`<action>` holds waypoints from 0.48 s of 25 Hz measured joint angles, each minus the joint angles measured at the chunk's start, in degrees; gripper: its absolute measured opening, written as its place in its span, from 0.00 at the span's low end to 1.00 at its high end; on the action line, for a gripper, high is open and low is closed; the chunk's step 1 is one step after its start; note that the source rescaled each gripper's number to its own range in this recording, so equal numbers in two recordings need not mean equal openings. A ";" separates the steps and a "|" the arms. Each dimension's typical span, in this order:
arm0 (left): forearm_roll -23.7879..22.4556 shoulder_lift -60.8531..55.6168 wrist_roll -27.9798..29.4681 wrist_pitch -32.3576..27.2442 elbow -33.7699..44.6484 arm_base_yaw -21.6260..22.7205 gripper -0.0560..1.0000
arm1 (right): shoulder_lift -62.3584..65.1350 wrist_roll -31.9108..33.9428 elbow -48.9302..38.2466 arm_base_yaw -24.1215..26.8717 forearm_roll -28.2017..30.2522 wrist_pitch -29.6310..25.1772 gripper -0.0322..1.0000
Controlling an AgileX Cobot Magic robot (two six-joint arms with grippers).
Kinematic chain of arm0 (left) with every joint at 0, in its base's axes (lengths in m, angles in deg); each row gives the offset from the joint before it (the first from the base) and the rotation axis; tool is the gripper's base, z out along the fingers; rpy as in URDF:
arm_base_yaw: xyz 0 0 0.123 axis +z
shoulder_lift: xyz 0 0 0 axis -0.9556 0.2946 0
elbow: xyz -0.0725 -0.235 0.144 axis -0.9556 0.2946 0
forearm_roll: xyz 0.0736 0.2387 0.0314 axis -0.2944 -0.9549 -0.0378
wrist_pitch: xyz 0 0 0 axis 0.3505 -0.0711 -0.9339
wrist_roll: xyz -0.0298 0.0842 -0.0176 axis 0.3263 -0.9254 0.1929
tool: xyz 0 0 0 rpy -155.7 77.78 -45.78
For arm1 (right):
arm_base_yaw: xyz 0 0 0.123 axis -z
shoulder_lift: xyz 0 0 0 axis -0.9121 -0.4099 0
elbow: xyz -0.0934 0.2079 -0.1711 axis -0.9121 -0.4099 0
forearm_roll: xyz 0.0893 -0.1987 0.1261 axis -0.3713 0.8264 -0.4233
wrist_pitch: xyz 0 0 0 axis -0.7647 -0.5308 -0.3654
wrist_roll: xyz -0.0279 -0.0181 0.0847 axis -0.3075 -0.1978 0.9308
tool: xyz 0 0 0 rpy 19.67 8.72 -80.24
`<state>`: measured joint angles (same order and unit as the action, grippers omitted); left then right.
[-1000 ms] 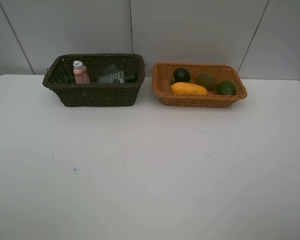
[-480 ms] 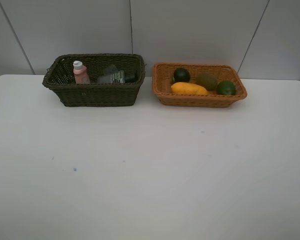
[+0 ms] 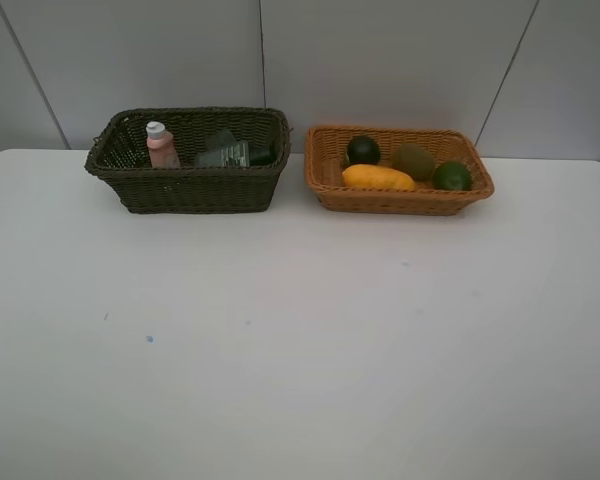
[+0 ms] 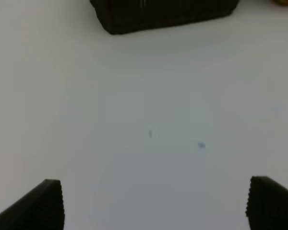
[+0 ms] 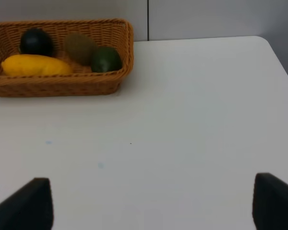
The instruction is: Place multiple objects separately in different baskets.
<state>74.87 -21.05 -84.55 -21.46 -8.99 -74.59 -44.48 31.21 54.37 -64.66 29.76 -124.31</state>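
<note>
From the high camera, two baskets stand side by side along the table's [image 3: 280,340] far edge. The dark basket [image 3: 195,188] sits toward the far left corner and holds a pink bottle [image 3: 161,146], upright at its left end, with a greyish heap beside it that may be the pump bottle [image 3: 226,152]; the weave and shadow hide the rest, so I cannot tell where the marker and the black block lie. The tan basket [image 3: 400,198] is just right of it, apart by a narrow gap, and carries the mango [image 3: 378,178] along its near wall, the mangosteen [image 3: 363,150] behind it, the kiwi [image 3: 414,161] in the middle and the lime [image 3: 452,176] at the right end. No arm shows here, and nothing has shifted over the last second: same fruit, same bottle, bare tabletop in front. That stillness, with all visible items already sorted by kind, suggests the task is finished or very nearly so.

The left wrist view shows the left gripper [image 4: 153,203] spread wide and empty, above bare table, the dark basket ahead of it.

The right wrist view shows the right gripper [image 5: 151,206] equally wide and empty, with the tan basket and its four fruits well ahead.
</note>
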 joint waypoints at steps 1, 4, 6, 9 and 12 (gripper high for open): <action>0.00 -1.12 -0.06 -0.05 0.00 0.49 1.00 | 0.00 0.00 0.00 0.00 0.00 0.00 1.00; 0.65 -1.84 -0.48 -0.05 0.00 0.86 1.00 | 0.00 0.00 0.00 0.00 0.00 0.00 1.00; 0.82 -1.85 -0.74 -0.05 0.00 0.98 1.00 | 0.00 0.00 0.00 0.00 0.00 0.00 1.00; 0.82 -1.85 -0.84 -0.05 0.00 0.98 1.00 | 0.00 0.00 0.00 0.00 0.00 0.00 1.00; 0.82 -1.85 -0.90 -0.05 0.00 0.98 1.00 | 0.00 0.00 0.00 0.00 0.00 0.00 1.00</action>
<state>75.69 -22.90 -85.45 -21.51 -8.99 -73.61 -44.48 31.21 54.37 -64.66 29.76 -124.31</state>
